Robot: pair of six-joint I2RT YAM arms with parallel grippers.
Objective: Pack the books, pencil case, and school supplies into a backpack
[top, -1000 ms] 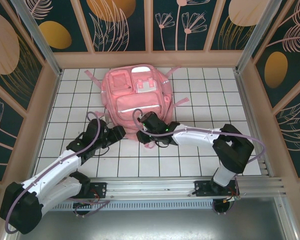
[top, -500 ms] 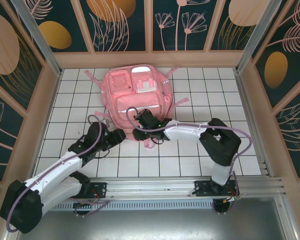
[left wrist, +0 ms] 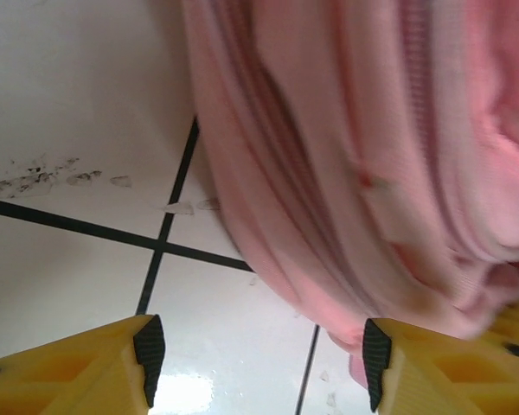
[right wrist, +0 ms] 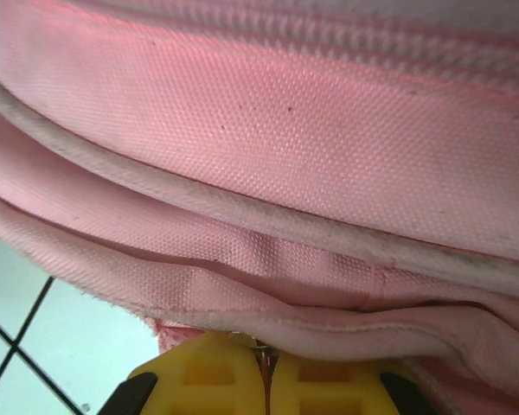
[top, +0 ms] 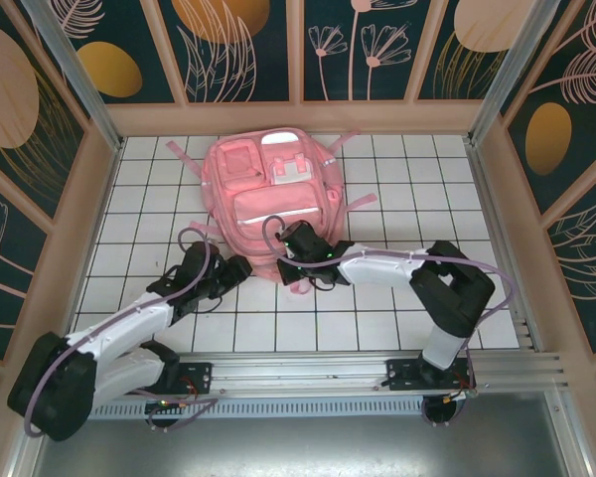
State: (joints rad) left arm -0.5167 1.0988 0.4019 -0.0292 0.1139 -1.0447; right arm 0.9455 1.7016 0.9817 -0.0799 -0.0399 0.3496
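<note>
The pink backpack (top: 268, 189) lies flat on the white tiled table (top: 397, 199), in the far middle, with its pockets facing up. Both arms reach to the near edge of the bag, so I think the step in hand is working on the bag's opening there, maybe the zip. The right claw (right wrist: 264, 354) is closed tight, right up against a fold of pink cloth. A tiny thing sits between its tips, but it is too small to tell what it is. The left claw (left wrist: 259, 367) is open and holds nothing. It hangs low over the tiles at the near left corner of the bag, with soft pink cloth just beside its right finger. Next, I think the left claw needs to nip that loose cloth and hold it firm, so the right claw can pull without the whole bag sliding. The cloth is floppy and bunched, which could make a grip slip. A pink strap (top: 353, 204) sticks out on the right of the bag, clear of both arms.
</note>
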